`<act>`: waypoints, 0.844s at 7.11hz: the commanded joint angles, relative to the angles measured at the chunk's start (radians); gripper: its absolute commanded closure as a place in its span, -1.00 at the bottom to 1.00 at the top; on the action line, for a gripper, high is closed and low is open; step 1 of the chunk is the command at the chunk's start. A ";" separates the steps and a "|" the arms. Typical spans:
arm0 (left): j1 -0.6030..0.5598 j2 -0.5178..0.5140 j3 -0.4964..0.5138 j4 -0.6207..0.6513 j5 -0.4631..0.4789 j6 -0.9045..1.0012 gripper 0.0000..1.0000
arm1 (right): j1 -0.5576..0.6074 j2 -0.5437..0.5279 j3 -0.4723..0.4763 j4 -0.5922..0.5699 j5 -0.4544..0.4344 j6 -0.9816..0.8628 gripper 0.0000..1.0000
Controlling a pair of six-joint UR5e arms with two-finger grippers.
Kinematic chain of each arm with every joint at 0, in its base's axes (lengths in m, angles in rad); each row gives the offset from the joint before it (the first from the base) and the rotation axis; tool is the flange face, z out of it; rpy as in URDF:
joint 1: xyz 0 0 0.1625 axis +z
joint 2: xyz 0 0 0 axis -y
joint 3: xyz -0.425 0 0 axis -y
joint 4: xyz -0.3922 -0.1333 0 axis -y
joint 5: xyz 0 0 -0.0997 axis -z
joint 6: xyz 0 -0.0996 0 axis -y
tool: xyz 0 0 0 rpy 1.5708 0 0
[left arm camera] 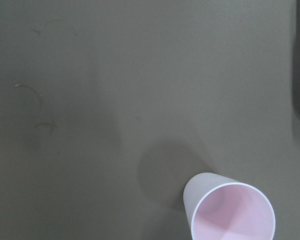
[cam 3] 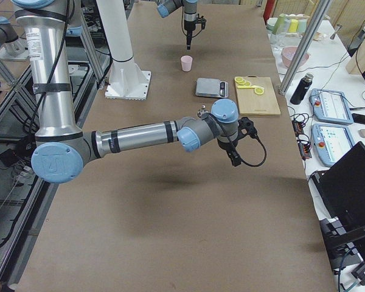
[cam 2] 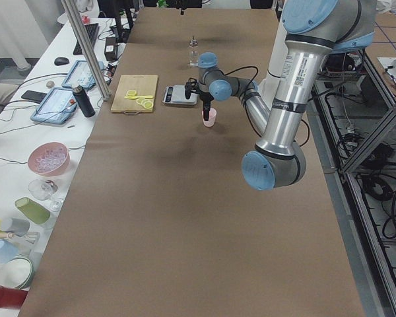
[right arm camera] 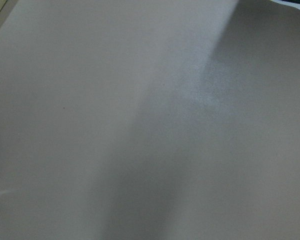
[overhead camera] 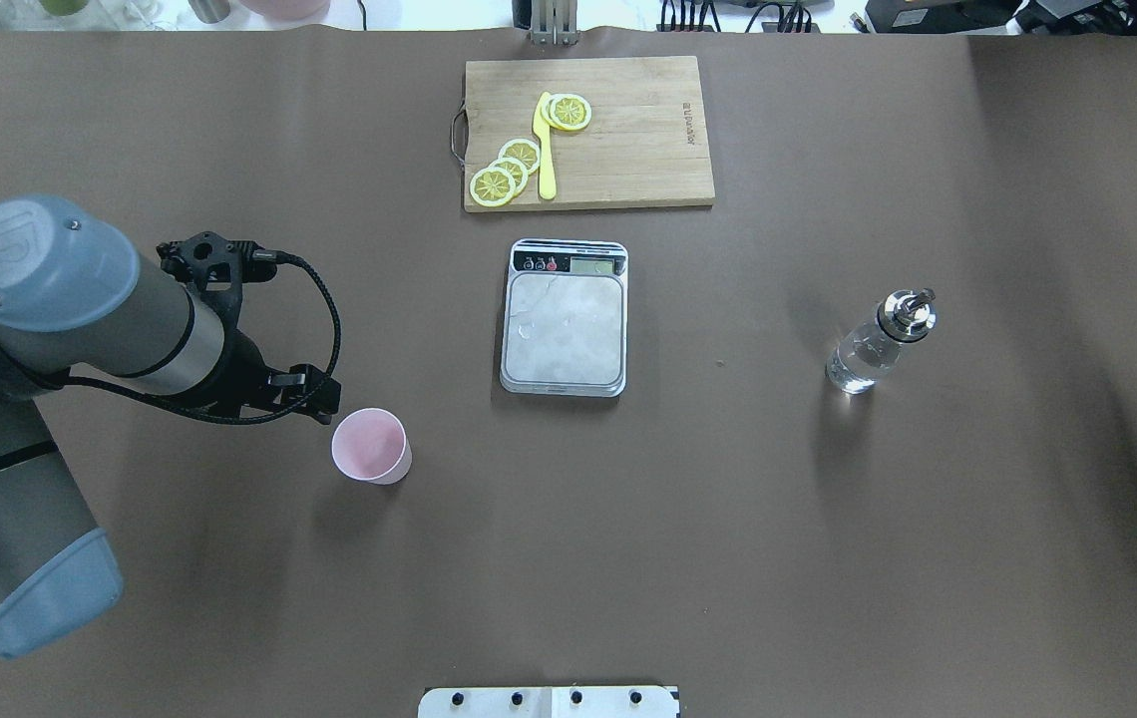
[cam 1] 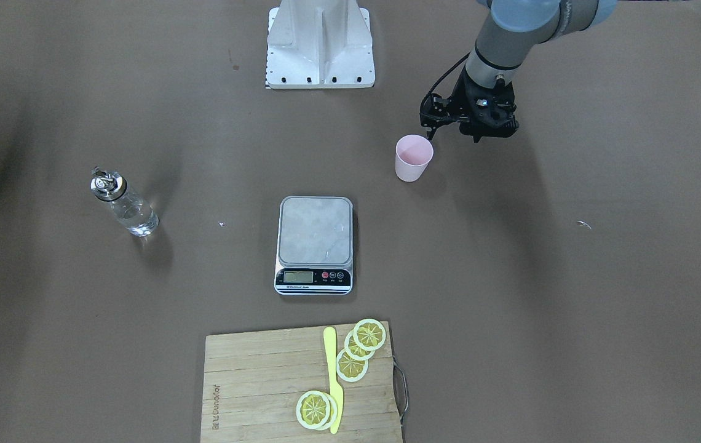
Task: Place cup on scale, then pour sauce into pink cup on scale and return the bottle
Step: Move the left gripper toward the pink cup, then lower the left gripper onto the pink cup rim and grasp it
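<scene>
cup: the pale pink plastic cup (cam 1: 414, 158) stands upright on the brown table (cam 1: 602, 307), mouth up, long axis vertical, wider at the rim than at the base; it is on the robot's left side, nearer the robot's base than the scale and well apart from it; inside it looks empty

left gripper: the left gripper (cam 1: 478, 130) hangs pointing down, just beside the cup on the side away from the scale, not touching it; its fingers are spread wide open

scale: the kitchen scale (overhead camera: 565, 329) lies flat mid-table; its long axis runs away from the robot, display and buttons at the far end, facing the cutting board; nothing rests on the silver platform

bottle: the small glass bottle (overhead camera: 878, 344) stands upright on the robot's right side, metal pourer cap up, well apart from the scale; clear sauce (cam 1: 135, 218) shows through the glass

right gripper: the right gripper (cam 3: 235, 157) is held above the table near the bottle, clear only in the right side view; whether it is spread or pinched I cannot tell

cutting board: the wooden cutting board (overhead camera: 628, 130) lies beyond the scale; lemon slices (overhead camera: 509, 170) and a yellow knife (overhead camera: 546, 150) lie on it
</scene>
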 commanded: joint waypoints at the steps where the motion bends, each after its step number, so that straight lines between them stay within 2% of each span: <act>1: 0.024 -0.042 0.045 0.000 0.001 -0.002 -0.85 | -0.013 0.002 0.024 0.022 0.003 0.004 -0.99; 2: 0.027 -0.044 0.060 -0.002 -0.001 -0.004 -0.78 | -0.022 -0.012 0.013 0.091 0.000 0.012 -0.99; 4: 0.027 -0.042 0.069 -0.005 -0.003 -0.002 -0.45 | -0.036 -0.012 0.013 0.108 -0.003 0.045 -0.99; 6: 0.029 -0.044 0.100 -0.044 -0.004 -0.008 -0.35 | -0.045 -0.009 0.016 0.110 -0.005 0.053 -0.99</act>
